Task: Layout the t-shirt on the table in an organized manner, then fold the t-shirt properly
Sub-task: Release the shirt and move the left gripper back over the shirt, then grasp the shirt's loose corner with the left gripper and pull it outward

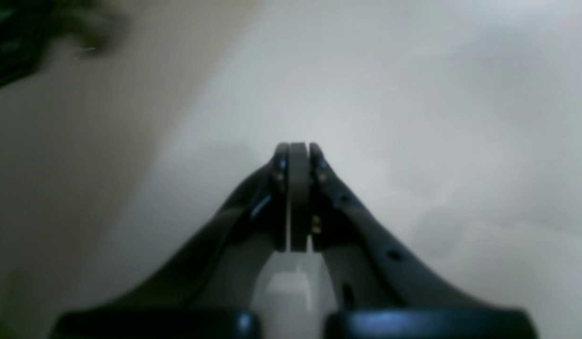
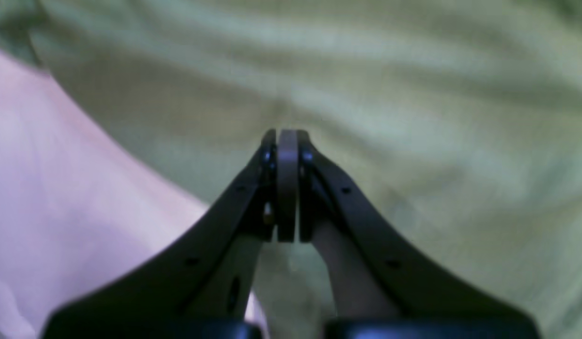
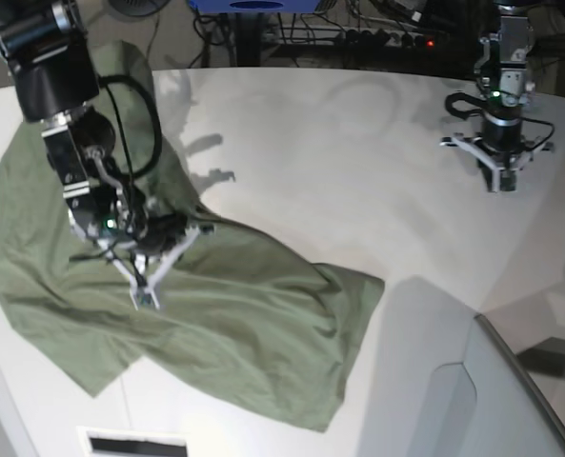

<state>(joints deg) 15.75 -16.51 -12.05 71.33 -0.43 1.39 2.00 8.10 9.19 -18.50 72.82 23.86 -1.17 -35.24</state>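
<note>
Fingers of the left gripper are pressing together on nothing in the left wrist view; bare table is lying beyond their tips.

Right wrist view: the right gripper is showing fingers pressed together too, with no cloth visibly pinched; the t-shirt is spreading rumpled under and past the tips.

Base view: the shirt is lying crumpled beneath the right fingers, well apart from the left ones. Layout step is looking unfinished; next move probably calls for parting the fingers and taking an edge to pull flat.
</note>
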